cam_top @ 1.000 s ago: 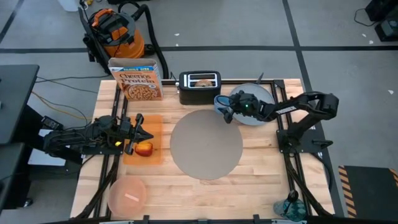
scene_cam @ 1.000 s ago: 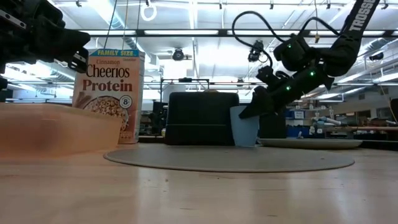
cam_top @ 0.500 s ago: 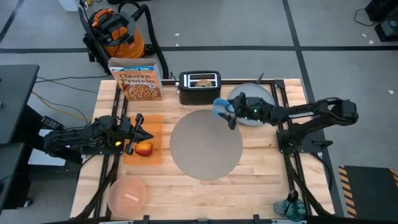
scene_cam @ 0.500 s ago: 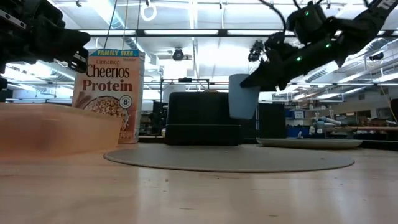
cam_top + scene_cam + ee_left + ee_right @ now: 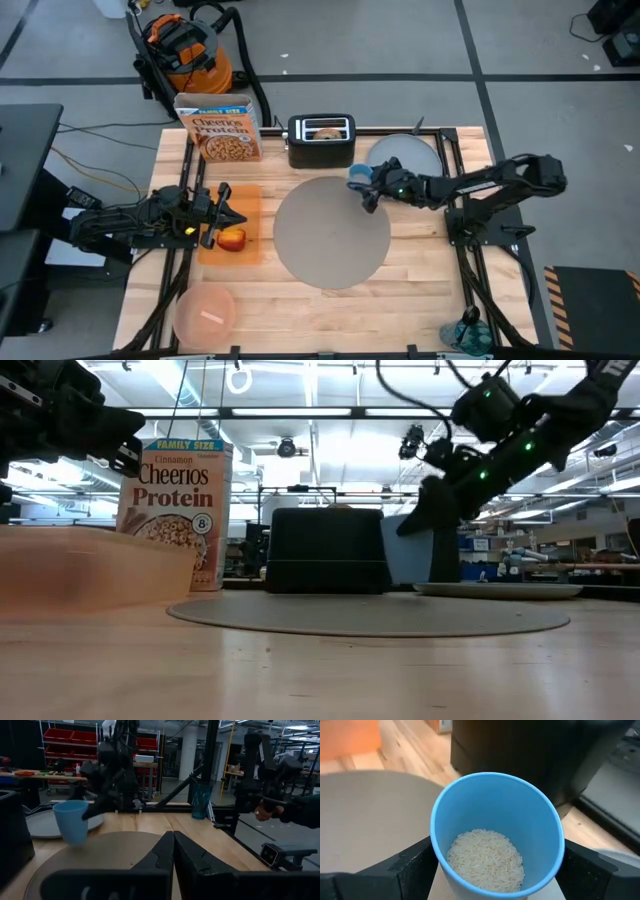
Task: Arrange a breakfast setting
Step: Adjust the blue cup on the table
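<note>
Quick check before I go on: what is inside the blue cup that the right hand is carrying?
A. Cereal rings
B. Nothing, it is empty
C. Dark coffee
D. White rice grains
D: the right wrist view looks straight down into the blue cup, gripped in the right hand, and a layer of white rice grains covers its bottom.

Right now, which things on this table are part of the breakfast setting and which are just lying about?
Part of the setting:
grey placemat
blue-grey plate
blue cup holding rice, gripped by the right gripper
bagel in the toaster
pink bowl
apple

Lying about:
Cheerios box
orange cutting board
</note>
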Robot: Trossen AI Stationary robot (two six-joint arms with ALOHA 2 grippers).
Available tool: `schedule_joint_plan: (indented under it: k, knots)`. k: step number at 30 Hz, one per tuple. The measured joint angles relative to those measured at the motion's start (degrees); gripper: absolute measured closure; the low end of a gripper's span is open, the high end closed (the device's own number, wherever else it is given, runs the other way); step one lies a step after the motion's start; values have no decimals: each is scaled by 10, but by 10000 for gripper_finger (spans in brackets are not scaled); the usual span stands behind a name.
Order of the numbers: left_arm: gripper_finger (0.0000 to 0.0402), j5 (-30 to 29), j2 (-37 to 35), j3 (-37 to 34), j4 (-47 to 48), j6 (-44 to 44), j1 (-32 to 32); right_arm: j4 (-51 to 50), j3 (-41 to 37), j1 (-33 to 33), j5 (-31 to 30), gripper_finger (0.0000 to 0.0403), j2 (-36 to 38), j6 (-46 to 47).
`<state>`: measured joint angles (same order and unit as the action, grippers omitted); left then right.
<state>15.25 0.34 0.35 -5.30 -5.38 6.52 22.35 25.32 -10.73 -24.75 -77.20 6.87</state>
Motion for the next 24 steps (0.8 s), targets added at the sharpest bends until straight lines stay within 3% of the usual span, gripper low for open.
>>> schedule_joint_plan:
  k: [4, 14, 24]
  knots:
    - [386, 0, 0, 0, 0, 0, 0, 80, 0, -8, -52, 56, -46, 3]
    - [386, 0, 0, 0, 0, 0, 0, 155, 2, -57, -46, 56, -129, 42]
    - [386, 0, 0, 0, 0, 0, 0, 150, 0, -64, -39, 20, -115, 27]
